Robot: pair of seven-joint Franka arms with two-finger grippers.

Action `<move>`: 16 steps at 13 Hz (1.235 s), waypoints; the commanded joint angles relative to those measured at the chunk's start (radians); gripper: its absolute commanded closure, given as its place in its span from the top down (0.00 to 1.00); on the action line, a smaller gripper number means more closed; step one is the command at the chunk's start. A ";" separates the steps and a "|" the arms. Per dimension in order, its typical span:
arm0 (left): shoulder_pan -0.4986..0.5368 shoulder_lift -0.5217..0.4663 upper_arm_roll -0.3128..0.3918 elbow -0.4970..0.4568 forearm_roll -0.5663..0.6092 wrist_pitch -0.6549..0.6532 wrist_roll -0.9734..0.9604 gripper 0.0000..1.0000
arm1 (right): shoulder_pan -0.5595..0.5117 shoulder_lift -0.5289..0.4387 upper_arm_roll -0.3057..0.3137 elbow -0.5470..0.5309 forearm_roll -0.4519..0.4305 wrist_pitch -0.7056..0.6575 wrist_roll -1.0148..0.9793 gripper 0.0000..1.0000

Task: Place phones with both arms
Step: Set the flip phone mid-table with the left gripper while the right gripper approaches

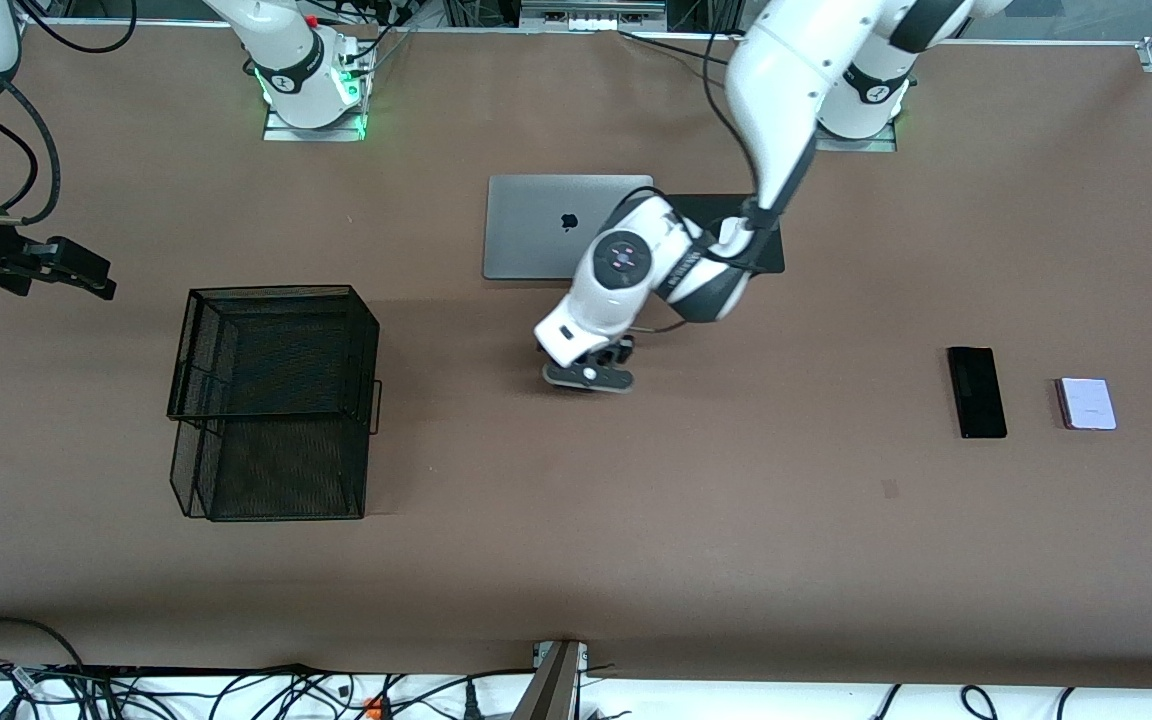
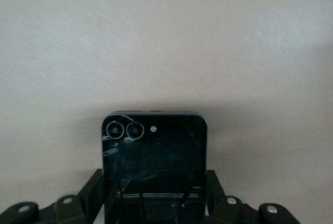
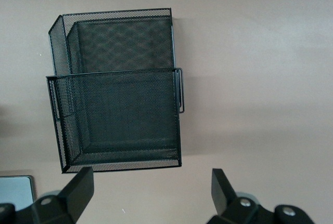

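Observation:
A small squarish black phone (image 2: 154, 151) with two camera lenses stands between the fingers of my left gripper (image 2: 154, 185), which is shut on its sides. In the front view the left gripper (image 1: 588, 376) hangs low over the middle of the table, just nearer the camera than the laptop. A long slim black phone (image 1: 976, 392) and a small white-lavender phone (image 1: 1088, 404) lie flat side by side toward the left arm's end of the table. My right gripper (image 1: 86, 272) waits open and empty at the right arm's end, with the mesh basket below its fingers (image 3: 80, 187).
A black wire-mesh basket (image 1: 271, 400) with two stepped compartments stands toward the right arm's end. A closed silver laptop (image 1: 536, 225) lies near the bases, with a black mat (image 1: 771, 250) beside it, partly covered by the left arm.

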 commanded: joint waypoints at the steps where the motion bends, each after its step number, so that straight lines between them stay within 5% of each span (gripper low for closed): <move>1: -0.011 0.019 0.016 0.041 -0.015 -0.010 -0.002 1.00 | -0.002 0.008 0.002 0.020 0.011 -0.013 -0.003 1.00; 4: 0.001 -0.023 0.017 0.018 -0.020 -0.042 -0.049 1.00 | -0.002 0.007 0.005 0.020 0.011 -0.016 -0.019 1.00; 8: 0.120 -0.209 0.051 0.025 -0.006 -0.381 -0.094 1.00 | 0.033 0.013 0.030 0.020 0.009 -0.010 0.002 1.00; 12: 0.359 -0.289 0.051 0.031 0.076 -0.692 0.001 1.00 | 0.204 0.100 0.030 0.021 0.011 0.057 0.273 1.00; 16: 0.560 -0.292 0.051 0.027 0.256 -0.734 0.337 1.00 | 0.454 0.239 0.028 0.048 0.008 0.200 0.604 1.00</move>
